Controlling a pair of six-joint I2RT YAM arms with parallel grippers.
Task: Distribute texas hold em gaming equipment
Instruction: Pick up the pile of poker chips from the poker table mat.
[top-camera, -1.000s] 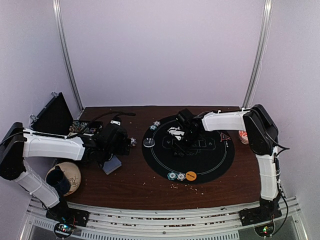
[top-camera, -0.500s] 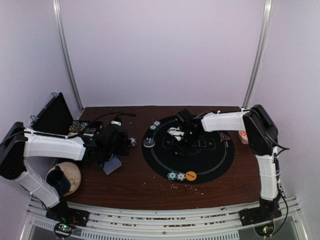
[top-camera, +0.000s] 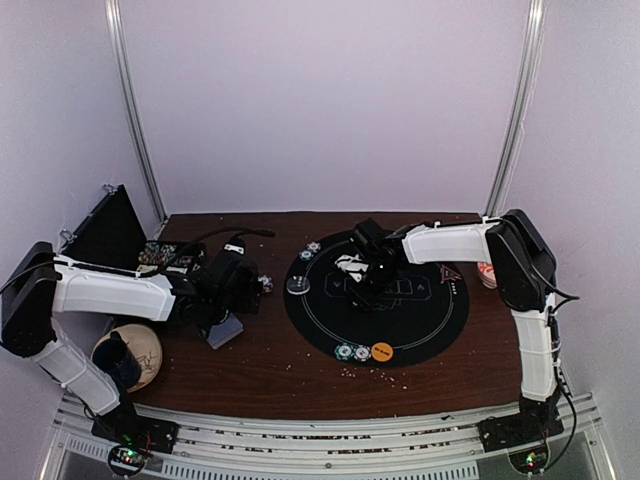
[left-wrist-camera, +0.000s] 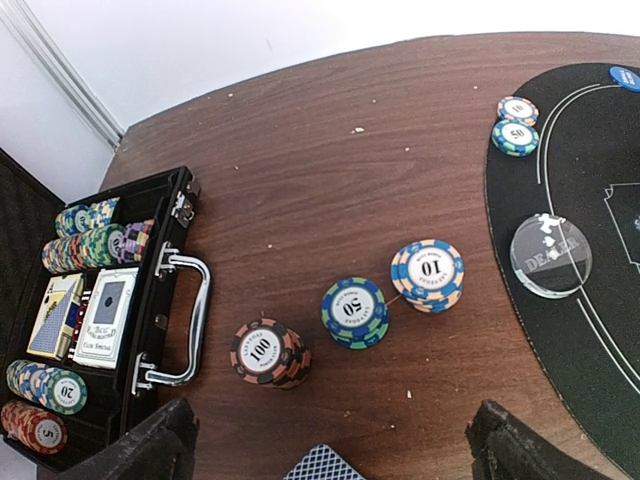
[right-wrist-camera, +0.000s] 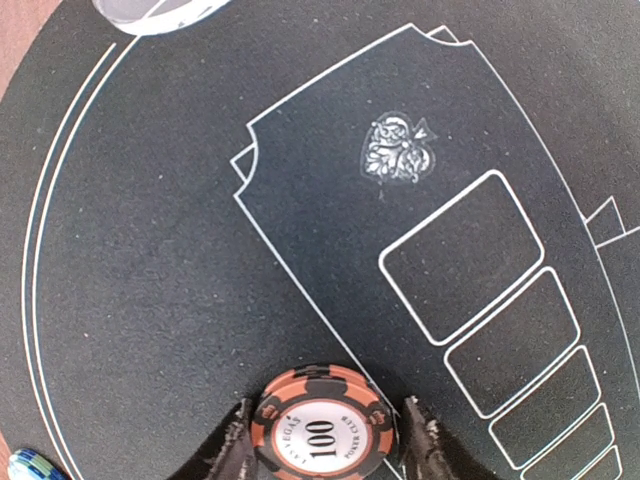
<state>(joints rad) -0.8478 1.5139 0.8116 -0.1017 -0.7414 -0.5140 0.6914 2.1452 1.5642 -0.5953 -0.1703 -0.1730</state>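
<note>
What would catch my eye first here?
Probably the big round black mat with white lines on the right half of the brown table. On it, an orange-and-black 100 chip stack sits between the fingers of the right gripper; left of the mat, three more chip stacks stand in a row on the wood.

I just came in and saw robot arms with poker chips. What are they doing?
They are laying out a poker game. The right tool is down on the black mat, its fingers either side of an orange 100 chip; a firm grip cannot be confirmed. The left tool hangs open above three chip stacks on the wooden table.
</note>
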